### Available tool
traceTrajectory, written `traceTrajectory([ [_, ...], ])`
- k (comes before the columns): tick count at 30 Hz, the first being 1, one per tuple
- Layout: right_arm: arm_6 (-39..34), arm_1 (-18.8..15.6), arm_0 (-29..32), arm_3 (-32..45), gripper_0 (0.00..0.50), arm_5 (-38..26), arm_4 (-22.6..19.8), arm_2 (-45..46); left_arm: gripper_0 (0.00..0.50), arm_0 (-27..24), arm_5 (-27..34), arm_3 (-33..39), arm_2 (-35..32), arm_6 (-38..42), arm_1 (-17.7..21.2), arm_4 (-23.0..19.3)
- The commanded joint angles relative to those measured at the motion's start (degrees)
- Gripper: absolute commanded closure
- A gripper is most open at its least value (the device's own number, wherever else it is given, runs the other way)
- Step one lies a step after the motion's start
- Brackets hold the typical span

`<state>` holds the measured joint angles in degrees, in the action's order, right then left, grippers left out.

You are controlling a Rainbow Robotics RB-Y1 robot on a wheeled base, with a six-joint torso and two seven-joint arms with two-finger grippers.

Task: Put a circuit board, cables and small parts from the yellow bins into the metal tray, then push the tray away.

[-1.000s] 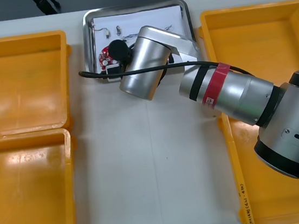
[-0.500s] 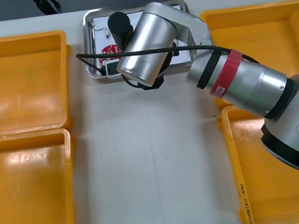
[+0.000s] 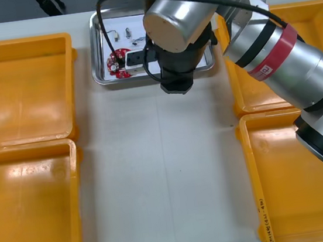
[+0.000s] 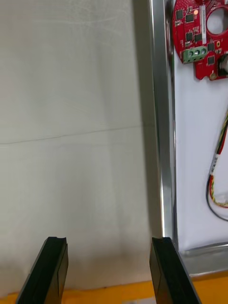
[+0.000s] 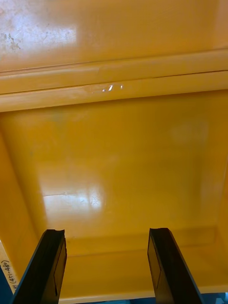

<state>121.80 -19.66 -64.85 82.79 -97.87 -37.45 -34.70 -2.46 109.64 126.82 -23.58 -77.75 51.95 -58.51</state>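
Tray first: the metal tray (image 3: 95, 52) sits at the middle of the tabletop's far edge, between the two far yellow bins (image 3: 21, 85). Its long axis runs along that edge, side to side. On its white lining we see the round red circuit board (image 3: 117, 64) lying flat near the tray's near-left corner, with small metal parts (image 3: 128, 30) scattered toward the far rim. In the right wrist view a red and yellow cable (image 4: 216, 187) curls along the near rim, between the board and the near-right corner. The load looks to be in, loose and flat, which we judge is why nothing needs holding now.

Moving outward, the right gripper (image 4: 108, 270) hangs at the tray's near rim toward its right end, fingers spread wide with nothing between them. One finger lines up with the rim; the other is over bare tabletop (image 4: 71, 118). We read that as drawing back from the tray, up and to the right, as the tray already lies close to the far edge.

Farther out, the left gripper (image 5: 107, 268) waits with fingers apart and empty over the bare floor of a yellow bin (image 5: 118, 156), out of the way.
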Motion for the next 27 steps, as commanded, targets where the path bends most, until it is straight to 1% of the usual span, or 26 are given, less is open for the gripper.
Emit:
traceTrajectory([
  [1,-9.4,-3.9,-2.1,8.9,0.000,-4.3,-3.7,1.5,0.000,1.1,0.4,1.4,-1.1,-4.3,2.6,-0.4],
  [2,-10.4,-4.2,-1.9,9.9,0.000,-4.8,-3.9,1.5,0.000,1.1,0.4,1.4,-1.1,-4.3,2.6,-0.4],
  [5,-16.7,-5.7,0.5,16.9,0.000,-7.3,-4.7,1.8,0.000,1.1,0.4,1.4,-1.1,-4.3,2.6,-0.4],
  [12,-26.8,-10.1,6.3,26.9,0.000,-7.9,-6.8,2.5,0.000,1.1,0.4,1.4,-1.1,-4.3,2.6,-0.4],
  [19,-35.5,-15.0,10.8,32.3,0.000,-9.5,-9.4,4.5,0.000,1.1,0.4,1.4,-1.1,-4.3,2.6,-0.4],
  [21,-38.6,-16.9,12.4,34.5,0.000,-10.9,-10.2,5.8,0.000,1.1,0.4,1.4,-1.1,-4.3,2.6,-0.4],
  [23,-41.0,-18.0,13.9,35.9,0.000,-12.1,-10.9,7.0,0.000,1.1,0.4,1.4,-1.1,-4.3,2.6,-0.4],
  [27,-45.4,-20.6,17.8,39.1,0.000,-12.1,-11.5,10.2,0.000,1.1,0.4,1.4,-1.1,-4.3,2.6,-0.4],
])
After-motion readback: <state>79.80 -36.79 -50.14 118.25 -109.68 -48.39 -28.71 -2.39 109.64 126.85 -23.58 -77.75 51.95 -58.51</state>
